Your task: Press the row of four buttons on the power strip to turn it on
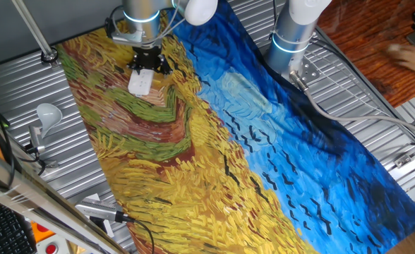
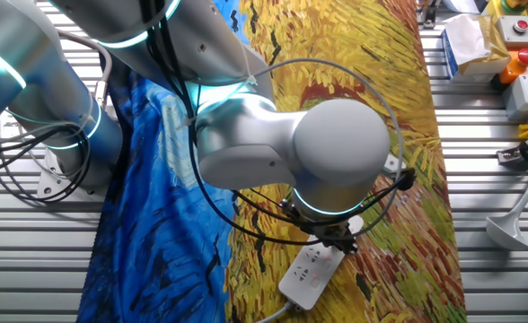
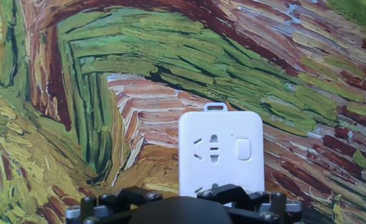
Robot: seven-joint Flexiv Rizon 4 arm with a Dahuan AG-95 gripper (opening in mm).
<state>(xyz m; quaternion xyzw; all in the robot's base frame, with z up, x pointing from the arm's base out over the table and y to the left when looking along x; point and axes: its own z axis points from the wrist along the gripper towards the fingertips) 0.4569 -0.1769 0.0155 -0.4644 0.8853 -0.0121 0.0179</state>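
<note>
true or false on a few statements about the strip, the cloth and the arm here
1. The white plastic power strip lies on a painted cloth with yellow and blue brushstrokes. True.
2. The pincer hangs directly above the strip. True.
3. The strip sits on the blue part of the cloth. False: it sits on the yellow, green and brown part.
4. The hand view shows an oblong button beside a socket. True.
5. A plug is inserted in the strip. False: the visible sockets are empty.

gripper (image 1: 145, 65) over power strip (image 1: 140, 82) | painted cloth (image 1: 214, 155) beneath | white ladle (image 1: 49, 113) left
</note>
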